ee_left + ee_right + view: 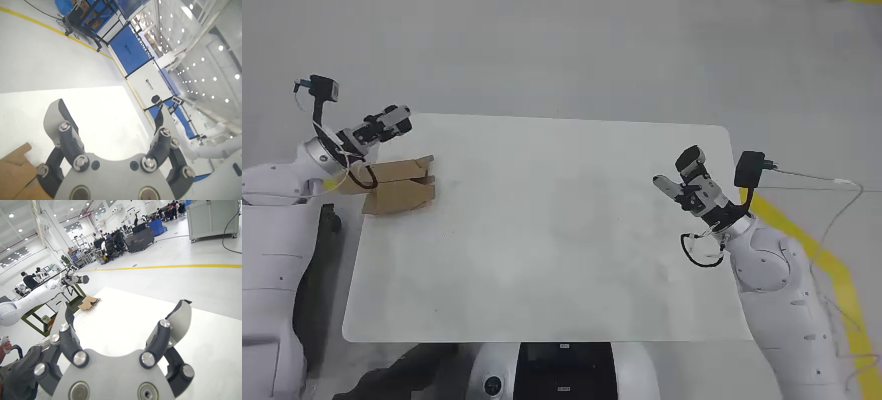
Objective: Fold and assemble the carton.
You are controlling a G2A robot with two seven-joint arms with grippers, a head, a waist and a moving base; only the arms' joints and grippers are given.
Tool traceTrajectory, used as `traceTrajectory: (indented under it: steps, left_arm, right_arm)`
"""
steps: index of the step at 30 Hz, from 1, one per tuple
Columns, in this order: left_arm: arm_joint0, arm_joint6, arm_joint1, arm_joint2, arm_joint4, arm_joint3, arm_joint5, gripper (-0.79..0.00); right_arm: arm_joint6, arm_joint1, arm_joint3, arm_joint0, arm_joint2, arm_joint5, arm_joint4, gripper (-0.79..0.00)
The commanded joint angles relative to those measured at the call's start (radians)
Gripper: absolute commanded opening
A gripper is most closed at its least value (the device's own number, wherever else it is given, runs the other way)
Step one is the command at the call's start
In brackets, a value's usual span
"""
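Brown cardboard carton (400,186) lies flattened at the far left edge of the tabletop (542,230). The left hand (399,121) hangs just beside it, fingers spread and empty. The right hand (677,170), well apart at the right edge, is likewise spread and empty.

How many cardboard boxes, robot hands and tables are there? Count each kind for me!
Flat brown cardboard carton: 1
Grey-and-black robot grippers, the left gripper and the right gripper: 2
White rectangular table: 1
Total: 4
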Motion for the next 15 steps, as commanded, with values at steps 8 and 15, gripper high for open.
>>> traceTrajectory:
  steps: [8,15]
  left_arm:
    - [-0.130,-0.089,0.005,-0.014,-0.045,0.334,-0.043,0.000]
    - [-0.170,-0.052,0.041,-0.075,0.028,0.490,-0.103,0.000]
  right_arm:
    - [0.000,0.000,0.000,0.000,0.000,0.000,0.000,0.000]
    - [0.000,0.000,0.000,0.000,0.000,0.000,0.000,0.000]
